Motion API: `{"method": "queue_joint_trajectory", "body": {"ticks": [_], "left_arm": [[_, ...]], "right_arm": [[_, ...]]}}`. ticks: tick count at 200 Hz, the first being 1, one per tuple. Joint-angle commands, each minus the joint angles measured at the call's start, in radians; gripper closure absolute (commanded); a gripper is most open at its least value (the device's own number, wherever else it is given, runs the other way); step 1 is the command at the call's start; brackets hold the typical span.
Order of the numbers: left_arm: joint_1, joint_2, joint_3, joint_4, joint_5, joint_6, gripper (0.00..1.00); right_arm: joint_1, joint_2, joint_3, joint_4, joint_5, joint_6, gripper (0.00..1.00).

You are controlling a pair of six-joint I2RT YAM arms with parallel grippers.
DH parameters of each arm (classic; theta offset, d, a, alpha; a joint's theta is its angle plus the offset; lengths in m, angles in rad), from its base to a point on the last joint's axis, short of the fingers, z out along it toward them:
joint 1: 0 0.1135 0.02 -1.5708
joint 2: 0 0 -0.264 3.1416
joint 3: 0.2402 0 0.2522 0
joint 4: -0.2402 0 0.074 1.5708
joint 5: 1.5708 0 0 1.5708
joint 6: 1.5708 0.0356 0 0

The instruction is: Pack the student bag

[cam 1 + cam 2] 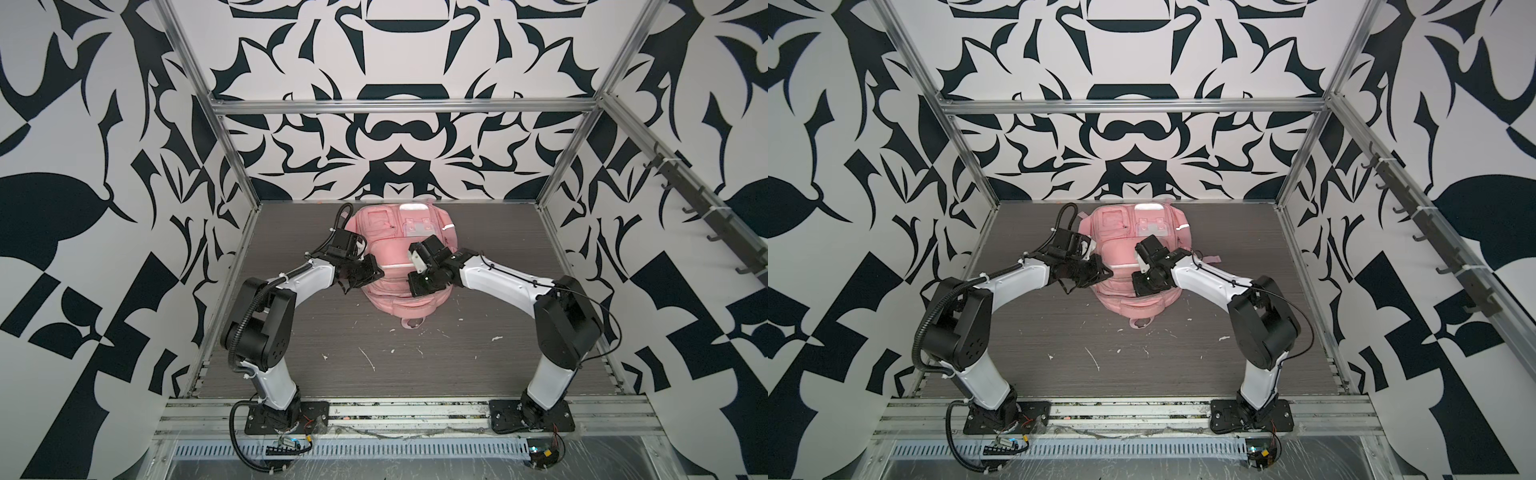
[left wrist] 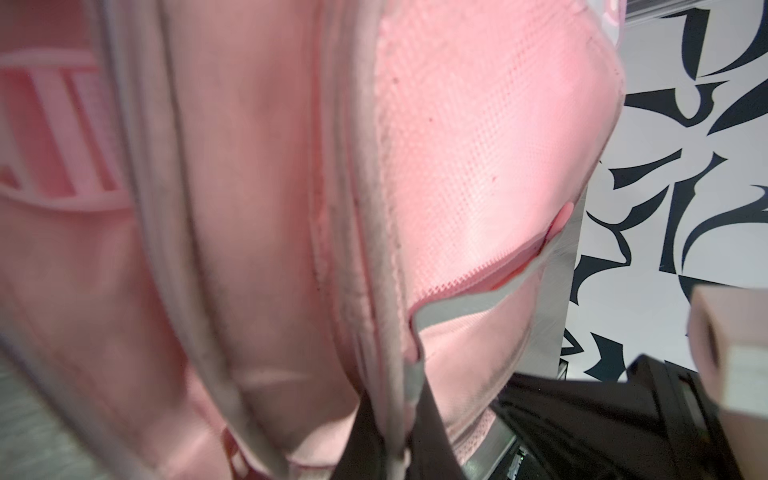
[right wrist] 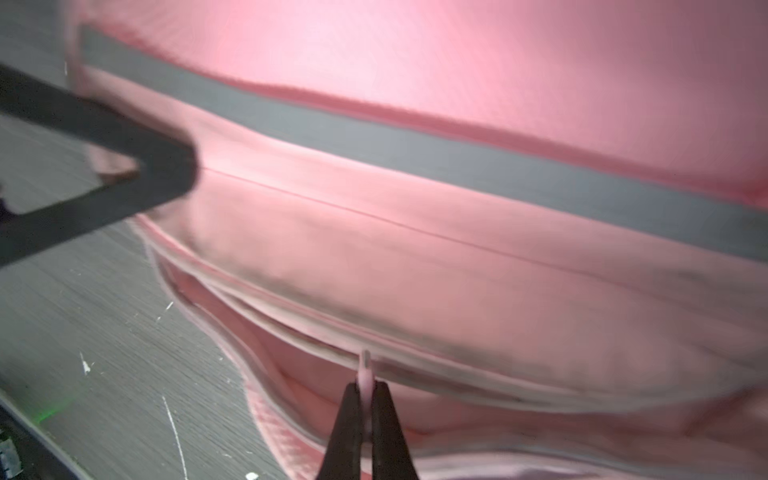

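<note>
The student bag (image 1: 390, 249) (image 1: 1121, 249), pink with grey reflective strips, lies flat on the table at the back middle in both top views. My left gripper (image 1: 360, 279) (image 2: 392, 440) is at the bag's left side, shut on a grey piped seam edge (image 2: 374, 257) of the bag. My right gripper (image 1: 419, 286) (image 3: 365, 399) hangs over the bag's right half, shut on a small pink zip pull (image 3: 365, 374) on a zip line. The right wrist view shows a left finger (image 3: 158, 166) against the bag beside a reflective strip (image 3: 415, 145).
The grey wood-grain table (image 1: 332, 332) carries white flecks in front of the bag. The bag's carry loop (image 1: 411, 323) points toward the front. Aluminium frame posts (image 1: 232, 158) and patterned walls enclose the table. A rail of hooks (image 1: 706, 199) runs along the right wall.
</note>
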Motion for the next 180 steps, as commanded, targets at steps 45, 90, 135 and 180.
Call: {"method": "queue_joint_trajectory", "body": {"ticks": [45,90,135,180], "left_arm": [[0.117,-0.042,0.025,-0.131,-0.027,0.115,1.0],[0.176,0.001,0.096,-0.159,-0.056,0.136,1.0],[0.21,0.075,0.19,-0.144,-0.061,0.122,0.98],[0.198,0.099,0.214,-0.147,-0.02,0.097,0.55]], "right_arm": [[-0.168,-0.077,-0.071,-0.063,0.075,-0.05,1.0],[-0.109,-0.1,-0.097,-0.063,0.022,-0.056,1.0],[0.027,-0.105,-0.096,-0.068,0.006,-0.054,1.0],[0.124,-0.029,-0.013,-0.052,0.009,-0.032,1.0]]}}
